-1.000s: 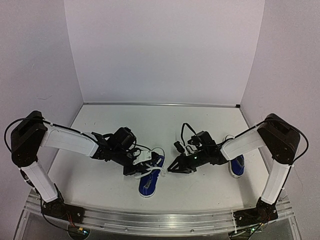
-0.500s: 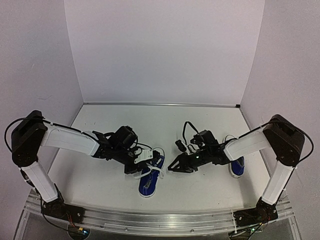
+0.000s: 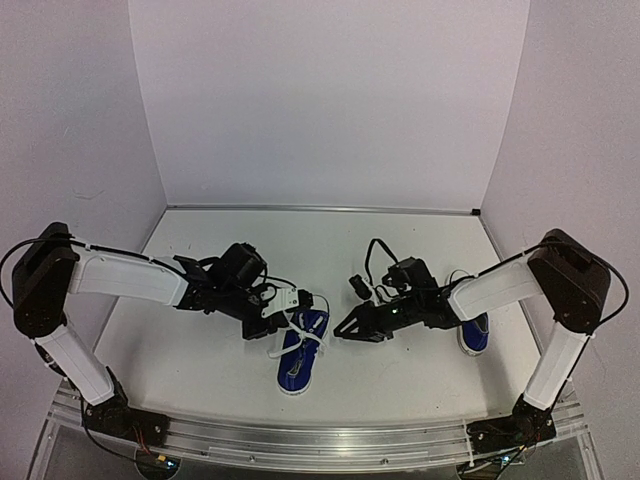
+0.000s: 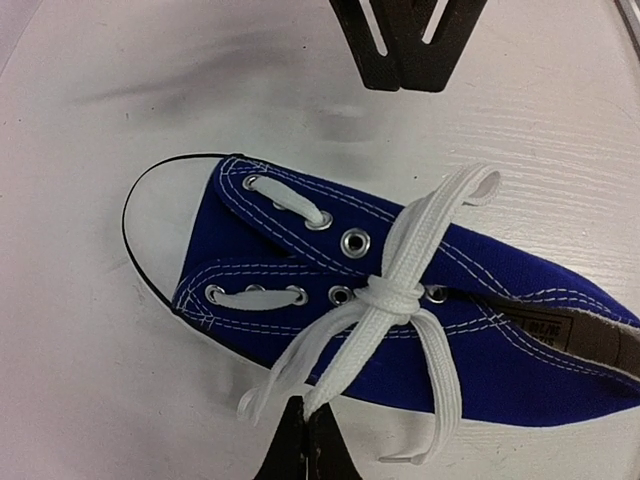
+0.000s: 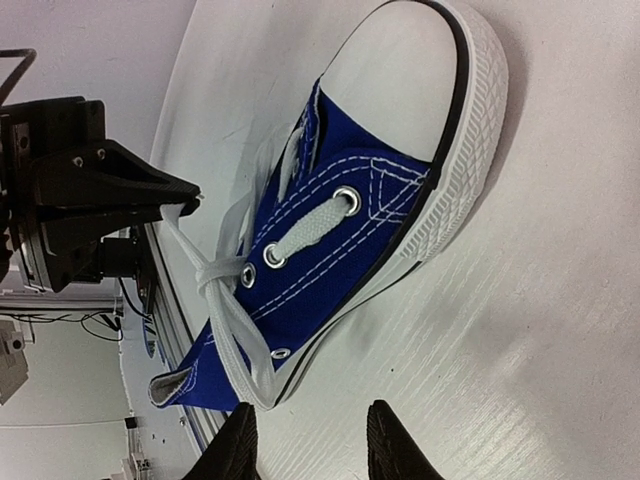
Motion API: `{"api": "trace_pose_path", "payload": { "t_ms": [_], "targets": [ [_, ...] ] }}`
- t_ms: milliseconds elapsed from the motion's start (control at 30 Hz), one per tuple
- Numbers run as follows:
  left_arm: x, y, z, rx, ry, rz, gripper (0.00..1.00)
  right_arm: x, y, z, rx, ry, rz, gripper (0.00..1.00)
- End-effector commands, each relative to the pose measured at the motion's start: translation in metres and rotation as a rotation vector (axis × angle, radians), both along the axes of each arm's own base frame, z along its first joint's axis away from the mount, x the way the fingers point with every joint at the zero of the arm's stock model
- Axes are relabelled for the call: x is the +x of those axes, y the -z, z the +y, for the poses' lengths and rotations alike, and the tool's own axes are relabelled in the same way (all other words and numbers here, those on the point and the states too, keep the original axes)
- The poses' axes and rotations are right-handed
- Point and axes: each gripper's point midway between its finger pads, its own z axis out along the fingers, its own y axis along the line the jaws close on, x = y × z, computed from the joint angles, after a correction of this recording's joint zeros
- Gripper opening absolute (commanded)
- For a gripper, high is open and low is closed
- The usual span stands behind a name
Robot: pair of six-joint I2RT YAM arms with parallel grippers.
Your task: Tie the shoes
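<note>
Blue canvas sneaker with white rubber toe cap (image 3: 297,362) near centre, second blue sneaker (image 3: 476,333) right. Flat white lace (image 4: 345,335) is limp and probably slippery, so grab close to the knot. Left gripper (image 4: 306,440) pinching one strand, right gripper (image 5: 312,428) spread, empty.
</note>
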Motion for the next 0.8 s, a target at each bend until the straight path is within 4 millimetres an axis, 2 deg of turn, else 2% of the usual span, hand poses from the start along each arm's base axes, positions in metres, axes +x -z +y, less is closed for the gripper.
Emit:
{"api": "trace_pose_path", "payload": {
  "t_ms": [0,100,500,767],
  "targets": [
    [0.004,-0.017,0.006,-0.023,-0.019,-0.035,0.00,0.010,-0.001,0.008,0.015,-0.001,-0.022,0.33],
    [0.005,-0.019,0.009,-0.023,-0.025,-0.042,0.00,0.008,0.005,0.010,0.010,-0.010,-0.010,0.32],
    [-0.003,-0.014,0.026,-0.007,-0.057,-0.024,0.00,0.009,-0.016,0.027,0.053,-0.044,-0.038,0.31],
    [-0.006,-0.018,0.035,0.002,-0.070,-0.046,0.00,0.011,-0.018,0.035,0.036,-0.058,-0.052,0.30]
  ]
}}
